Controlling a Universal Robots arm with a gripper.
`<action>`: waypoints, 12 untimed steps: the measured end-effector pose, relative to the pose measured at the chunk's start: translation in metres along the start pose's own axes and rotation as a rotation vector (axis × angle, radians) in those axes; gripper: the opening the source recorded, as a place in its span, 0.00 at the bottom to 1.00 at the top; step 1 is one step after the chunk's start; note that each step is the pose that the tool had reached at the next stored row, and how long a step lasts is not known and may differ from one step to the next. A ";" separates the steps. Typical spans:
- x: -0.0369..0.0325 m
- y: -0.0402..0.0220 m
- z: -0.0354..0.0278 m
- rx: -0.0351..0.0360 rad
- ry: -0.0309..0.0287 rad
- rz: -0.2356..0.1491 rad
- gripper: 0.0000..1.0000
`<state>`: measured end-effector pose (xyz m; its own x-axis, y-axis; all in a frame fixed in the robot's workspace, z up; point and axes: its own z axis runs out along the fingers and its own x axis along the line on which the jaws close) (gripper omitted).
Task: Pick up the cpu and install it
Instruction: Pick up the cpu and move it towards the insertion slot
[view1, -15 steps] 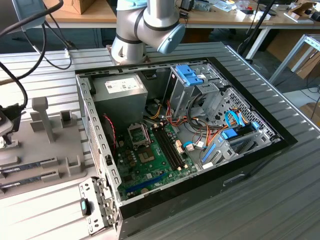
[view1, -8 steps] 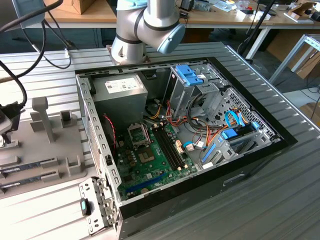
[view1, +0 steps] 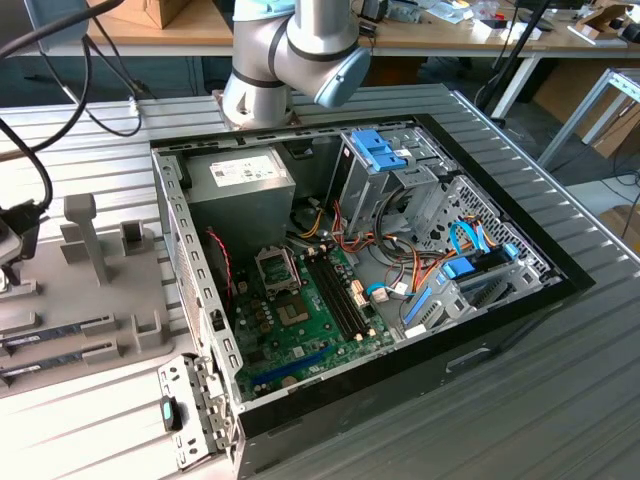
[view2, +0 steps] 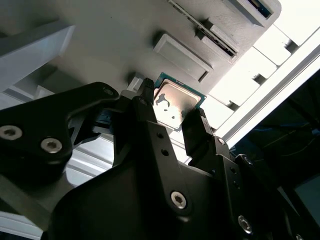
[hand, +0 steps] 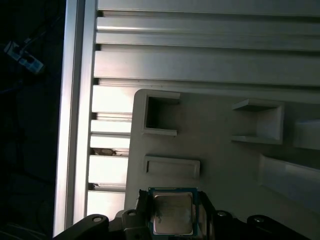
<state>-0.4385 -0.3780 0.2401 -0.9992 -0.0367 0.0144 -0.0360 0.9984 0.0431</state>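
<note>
The cpu (view2: 176, 102) is a small square chip with a silvery top and a thin green rim. In both wrist views it sits between my two black fingers. My gripper (view2: 172, 109) is shut on the cpu (hand: 172, 212), one finger on each opposite edge, and holds it just above the grey holder tray (hand: 220, 165). An empty shallow rectangular frame (hand: 171, 167) on the tray lies right beside the chip. In the exterior view the open computer case (view1: 350, 280) holds the green motherboard (view1: 300, 320), whose metal-framed socket (view1: 278, 270) stands open.
The grey tray (view1: 100, 290) lies on the ribbed metal table at the exterior view's left, with upright posts and long memory sticks (view1: 60, 335). The power-supply box (view1: 240, 190), drive cages (view1: 400, 170) and cable bundles fill the case. The arm's base (view1: 290, 60) stands behind the case.
</note>
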 end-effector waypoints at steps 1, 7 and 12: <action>0.0000 0.0000 -0.0004 0.0000 0.0000 0.000 0.47; 0.0001 0.0002 -0.0038 0.0000 -0.0001 0.000 0.47; 0.0001 0.0003 -0.0065 -0.0001 -0.0001 0.000 0.47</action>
<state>-0.4385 -0.3780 0.2466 -0.9992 -0.0367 0.0143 -0.0360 0.9984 0.0432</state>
